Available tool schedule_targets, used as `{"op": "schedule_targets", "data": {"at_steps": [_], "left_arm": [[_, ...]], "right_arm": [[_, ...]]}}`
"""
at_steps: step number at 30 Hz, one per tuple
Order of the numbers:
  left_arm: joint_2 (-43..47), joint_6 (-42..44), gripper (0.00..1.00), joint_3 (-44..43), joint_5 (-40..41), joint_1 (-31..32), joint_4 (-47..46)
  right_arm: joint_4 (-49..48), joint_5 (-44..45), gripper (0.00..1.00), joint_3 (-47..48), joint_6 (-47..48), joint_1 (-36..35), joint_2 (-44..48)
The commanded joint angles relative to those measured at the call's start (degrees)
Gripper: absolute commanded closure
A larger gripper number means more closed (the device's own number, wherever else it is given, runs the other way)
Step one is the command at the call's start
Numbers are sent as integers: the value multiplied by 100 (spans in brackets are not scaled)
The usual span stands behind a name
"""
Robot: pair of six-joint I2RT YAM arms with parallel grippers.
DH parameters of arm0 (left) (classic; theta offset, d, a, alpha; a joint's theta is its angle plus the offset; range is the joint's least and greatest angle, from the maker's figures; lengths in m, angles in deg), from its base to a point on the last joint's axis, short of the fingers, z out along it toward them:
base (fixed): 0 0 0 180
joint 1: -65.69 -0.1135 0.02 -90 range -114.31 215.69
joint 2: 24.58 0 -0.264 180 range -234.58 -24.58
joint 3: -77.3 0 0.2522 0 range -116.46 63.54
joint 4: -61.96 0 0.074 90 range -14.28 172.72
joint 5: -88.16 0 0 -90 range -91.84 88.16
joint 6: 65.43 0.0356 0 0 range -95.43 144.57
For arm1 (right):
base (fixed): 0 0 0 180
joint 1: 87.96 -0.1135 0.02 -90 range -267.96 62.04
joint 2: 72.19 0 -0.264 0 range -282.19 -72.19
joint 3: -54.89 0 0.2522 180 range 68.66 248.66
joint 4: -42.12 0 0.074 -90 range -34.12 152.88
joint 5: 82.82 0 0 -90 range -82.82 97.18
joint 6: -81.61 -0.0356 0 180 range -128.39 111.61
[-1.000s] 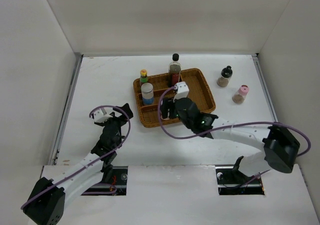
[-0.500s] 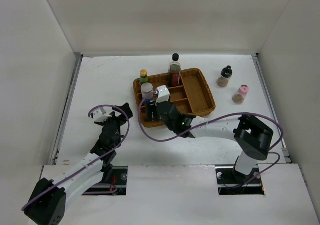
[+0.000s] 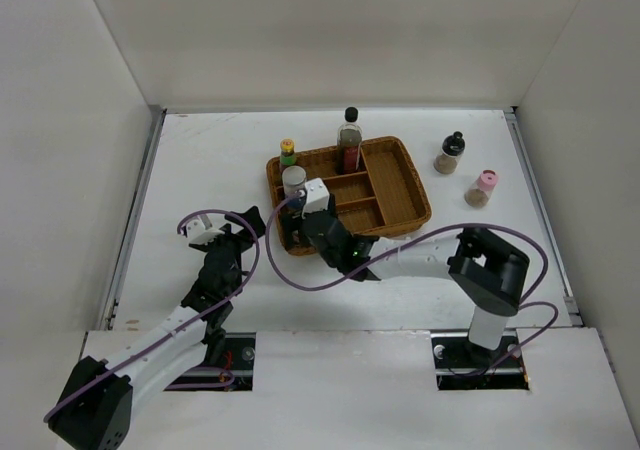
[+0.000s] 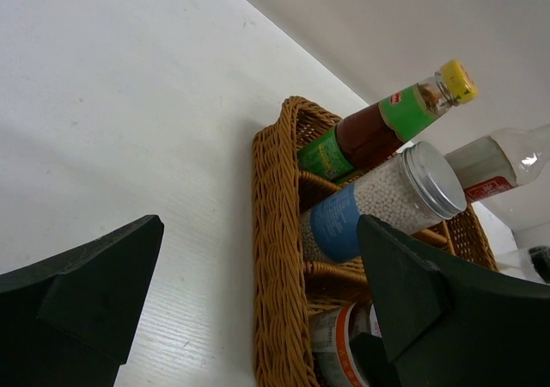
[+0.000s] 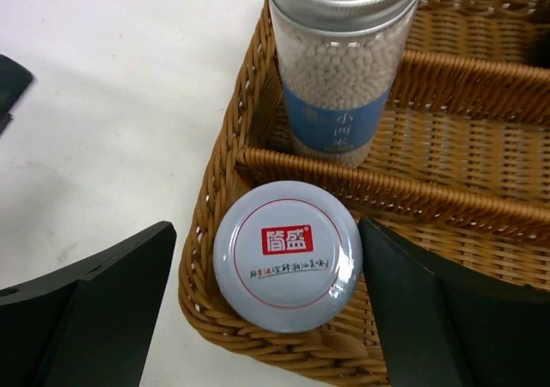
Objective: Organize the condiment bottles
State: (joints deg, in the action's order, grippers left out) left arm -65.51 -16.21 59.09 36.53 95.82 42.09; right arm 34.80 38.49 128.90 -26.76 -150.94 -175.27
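Note:
My right gripper (image 3: 296, 228) hangs over the near-left compartment of the wicker tray (image 3: 395, 185). In the right wrist view it (image 5: 266, 224) is open around the lilac-capped shaker (image 5: 286, 254), which stands upright in that compartment; the right finger is at the cap's edge and the left finger is apart from it. The silver-lid jar (image 3: 294, 181) (image 5: 339, 69) stands in the compartment behind. The yellow-capped bottle (image 3: 288, 151) and the tall black-capped bottle (image 3: 350, 133) stand along the tray's far side. The black-capped shaker (image 3: 452, 152) and the pink-capped shaker (image 3: 484, 187) stand on the table right of the tray. My left gripper (image 3: 242, 230) is open and empty, left of the tray.
The left wrist view shows the tray's woven rim (image 4: 275, 258), the yellow-capped bottle (image 4: 378, 120), the silver-lid jar (image 4: 404, 198) and the lilac-capped shaker's orange label (image 4: 344, 353). White walls close off the table at the back and sides.
My right gripper has moved left across the tray, from over its middle to its near-left compartment. The left arm has not moved.

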Motion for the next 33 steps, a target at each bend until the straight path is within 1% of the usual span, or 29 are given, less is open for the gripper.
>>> {"op": "schedule_targets", "data": {"at_steps": [1, 4, 7, 10, 13, 15, 17, 18, 21, 28, 33], "left_arm": [[23, -62, 0, 76, -58, -38, -135], [23, -62, 0, 76, -58, -47, -135], [15, -71, 0, 76, -58, -47, -135], [-3, -80, 0, 76, -75, -47, -135], [-3, -89, 0, 76, -93, -64, -135], [-3, -89, 0, 76, -93, -64, -135], [-3, -89, 0, 76, -93, -64, -135], [-12, -89, 0, 76, -102, -64, -135], [-38, -97, 0, 76, -102, -73, -135], [-82, -115, 0, 76, -102, -91, -135], [-161, -124, 0, 76, -102, -91, -170]], "right_arm": [[-406, 51, 5, -3, 9, -34, 814], [-336, -55, 2, -407, -9, 228, 1614], [-248, -20, 2, -847, -26, 772, 2292], [94, 85, 2, -1129, -166, 1764, 2802], [542, 323, 1, -1104, -194, 2941, 2909], [885, 349, 1, -911, -158, 3706, 2743], [1166, 271, 0, -604, -106, 4305, 2436], [1255, 209, 0, -445, -97, 4551, 2251], [1554, -54, 0, 47, -70, 5000, 1706], [1906, -801, 0, 1242, -35, 5608, 353], [2028, -960, 0, 1796, 35, 5880, -290]]}}
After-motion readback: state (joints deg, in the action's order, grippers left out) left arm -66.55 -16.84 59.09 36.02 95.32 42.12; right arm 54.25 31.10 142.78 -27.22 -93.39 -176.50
